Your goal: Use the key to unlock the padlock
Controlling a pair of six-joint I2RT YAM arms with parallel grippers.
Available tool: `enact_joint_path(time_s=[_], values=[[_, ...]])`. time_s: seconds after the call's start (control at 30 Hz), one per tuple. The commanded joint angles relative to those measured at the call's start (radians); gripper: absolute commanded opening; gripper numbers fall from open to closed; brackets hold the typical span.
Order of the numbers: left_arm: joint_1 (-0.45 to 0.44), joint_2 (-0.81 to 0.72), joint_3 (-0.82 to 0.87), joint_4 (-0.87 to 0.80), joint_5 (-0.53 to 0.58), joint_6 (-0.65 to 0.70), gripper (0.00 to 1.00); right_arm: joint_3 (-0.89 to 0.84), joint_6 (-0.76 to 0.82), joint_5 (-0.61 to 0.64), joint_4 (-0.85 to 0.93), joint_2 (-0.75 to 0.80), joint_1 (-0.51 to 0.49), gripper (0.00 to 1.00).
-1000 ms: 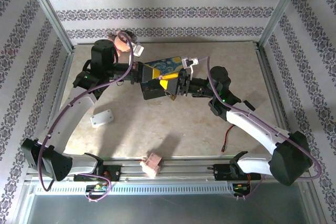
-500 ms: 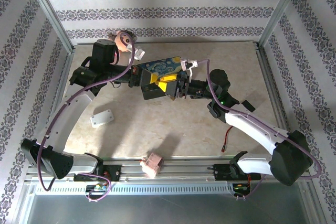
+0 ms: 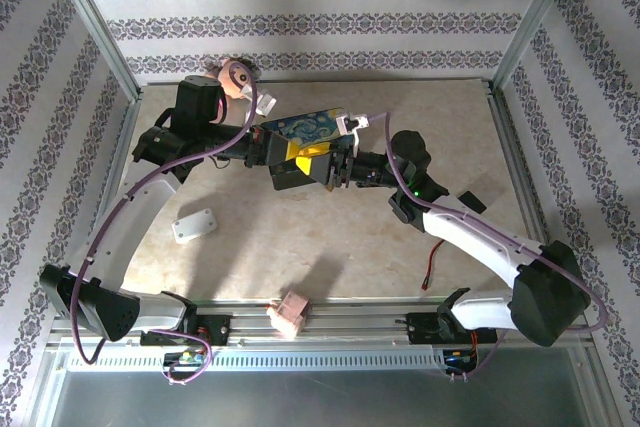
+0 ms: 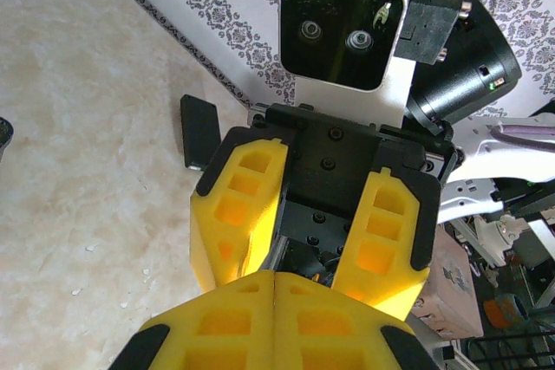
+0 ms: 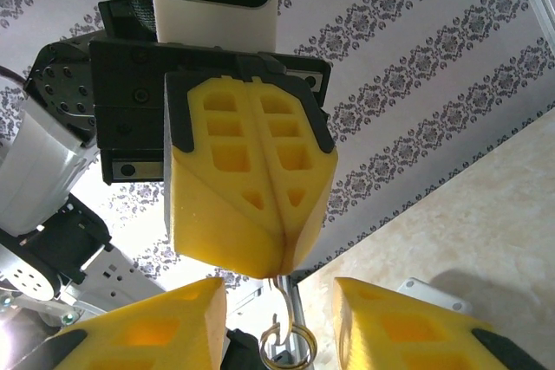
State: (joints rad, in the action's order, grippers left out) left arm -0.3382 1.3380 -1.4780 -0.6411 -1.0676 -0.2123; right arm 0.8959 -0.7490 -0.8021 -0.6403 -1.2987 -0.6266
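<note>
My left gripper and right gripper meet tip to tip over the middle of the table, beside a dark-blue painted box. In the right wrist view the left gripper is shut, and a thin silvery metal piece with a small split ring hangs from its tips; I take it for the key. The right gripper stands open, its yellow fingers on either side of that ring without touching it. The left wrist view has my left gripper closed, facing the right fingers. The padlock is hidden.
A white plate lies at the left front. A pink block sits on the front rail. A small black piece and a red cable lie to the right. A small figure stands at the back left.
The right gripper has barely moved, staying at the left gripper's tips, and its jaws have narrowed. The left arm drew slightly back and stays shut.
</note>
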Motion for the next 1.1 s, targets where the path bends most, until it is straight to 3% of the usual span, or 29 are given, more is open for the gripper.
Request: enact_joint_path(time_s=[0.0, 0.77, 0.97, 1.07], values=[[0.01, 0.0, -0.017, -0.012, -0.01, 0.018, 0.0, 0.032, 0.013, -0.016, -0.044, -0.004, -0.01, 0.33], [0.01, 0.008, -0.019, 0.019, -0.015, -0.005, 0.0, 0.024, -0.014, -0.045, -0.031, -0.01, 0.007, 0.17], [0.012, 0.007, -0.019, 0.017, -0.018, -0.003, 0.0, 0.002, -0.021, -0.042, -0.032, 0.016, 0.024, 0.0], [0.012, 0.009, -0.019, 0.024, -0.02, -0.009, 0.0, -0.003, -0.023, -0.044, -0.032, 0.028, 0.03, 0.0]])
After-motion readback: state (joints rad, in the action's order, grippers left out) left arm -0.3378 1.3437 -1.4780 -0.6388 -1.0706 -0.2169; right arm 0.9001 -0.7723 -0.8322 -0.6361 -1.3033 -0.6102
